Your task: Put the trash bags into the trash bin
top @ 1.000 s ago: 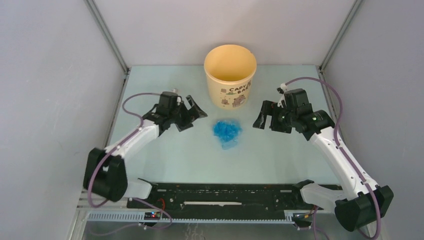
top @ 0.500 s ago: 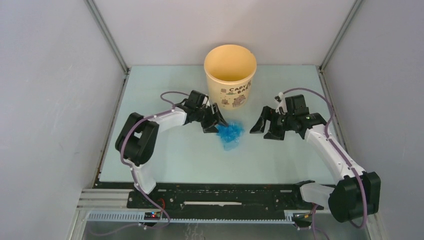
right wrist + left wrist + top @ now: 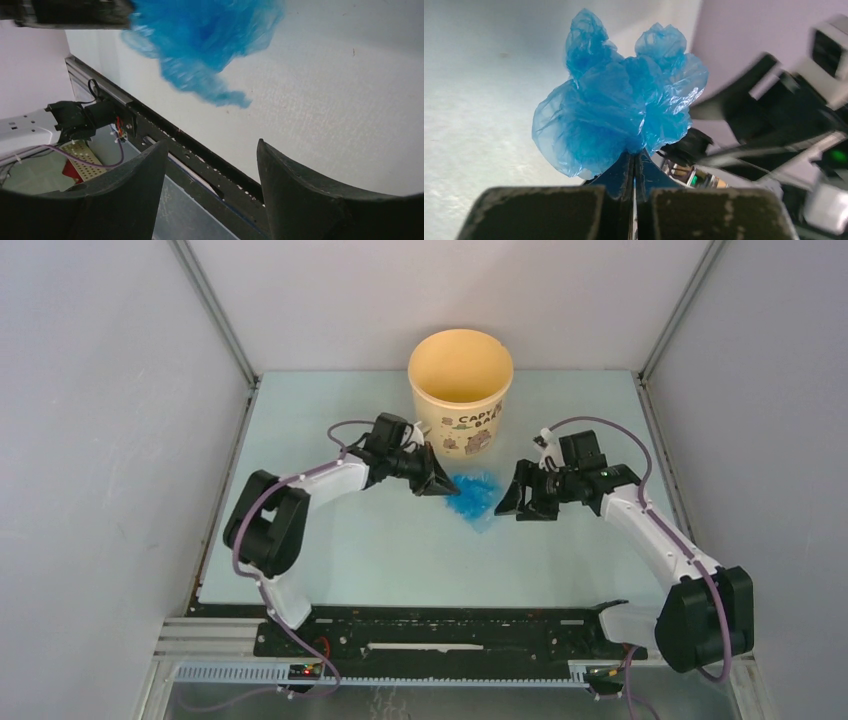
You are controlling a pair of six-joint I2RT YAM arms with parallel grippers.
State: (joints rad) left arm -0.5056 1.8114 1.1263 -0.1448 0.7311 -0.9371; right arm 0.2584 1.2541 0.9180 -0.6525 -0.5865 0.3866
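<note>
The trash bag (image 3: 473, 498) is a crumpled, glossy blue film wad held above the pale table just in front of the trash bin (image 3: 461, 390), a tan bucket with dark lettering standing upright. My left gripper (image 3: 438, 486) is shut on the bag's left edge. In the left wrist view the film (image 3: 619, 110) bulges out above the closed fingertips of the left gripper (image 3: 635, 154). My right gripper (image 3: 509, 503) hovers open just right of the bag, apart from it. Nothing lies between the fingers of the right gripper (image 3: 212, 143), and the bag (image 3: 210, 35) lies beyond them.
The table (image 3: 330, 540) is walled by grey panels at left, right and back. A black rail (image 3: 440, 630) with wiring runs along the near edge. The bin stands close behind both grippers.
My left gripper swung right to the bag and shut on its left edge, nudging it slightly right. My right gripper moved left toward the bag and its jaws narrowed somewhat.
</note>
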